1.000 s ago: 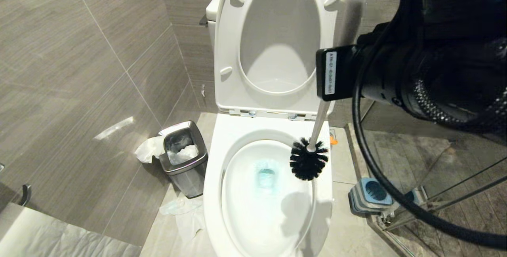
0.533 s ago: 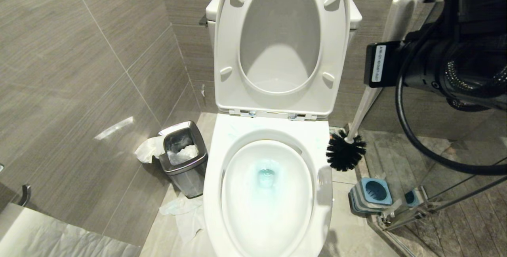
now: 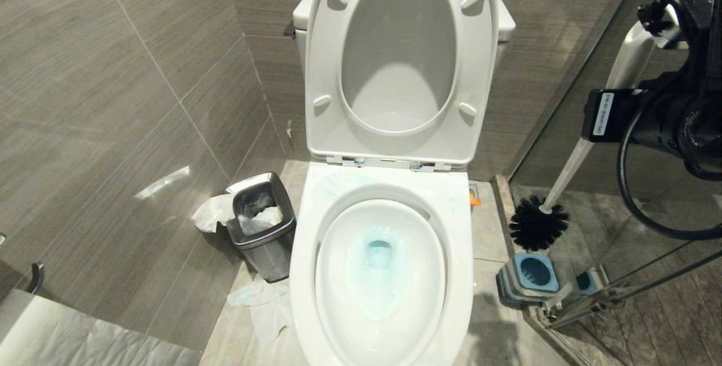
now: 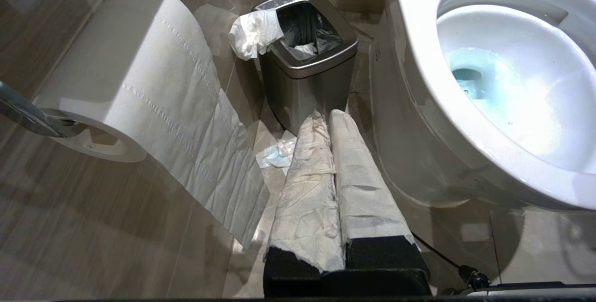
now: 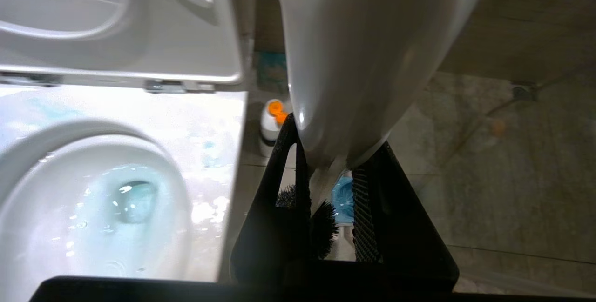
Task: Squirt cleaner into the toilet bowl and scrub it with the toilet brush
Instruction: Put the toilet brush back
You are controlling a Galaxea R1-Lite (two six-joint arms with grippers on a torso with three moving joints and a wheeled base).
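The white toilet bowl [image 3: 350,304] stands open with its seat and lid [image 3: 324,129] raised. Pale blue cleaner [image 3: 379,253] tints the water round the drain, also seen as cleaner [image 5: 132,199] in the right wrist view. My right gripper [image 5: 337,144] is shut on the white handle [image 3: 569,168] of the toilet brush. The black bristle head [image 3: 538,229] hangs right of the toilet, just above the grey-and-blue holder [image 3: 527,278]. My left gripper [image 4: 327,116], its fingers wrapped in white, is shut and holds nothing, low beside the bowl's left side.
A steel waste bin [image 3: 262,225] with tissue stands left of the toilet, with more tissue [image 3: 259,298] on the floor. A toilet paper roll [image 4: 121,74] hangs on the left wall. A small orange-capped bottle [image 5: 271,120] and a glass partition [image 3: 620,292] are to the right.
My right arm has swung the brush to the right, from over the bowl's right rim to beside the toilet above the holder. The left arm has not moved.
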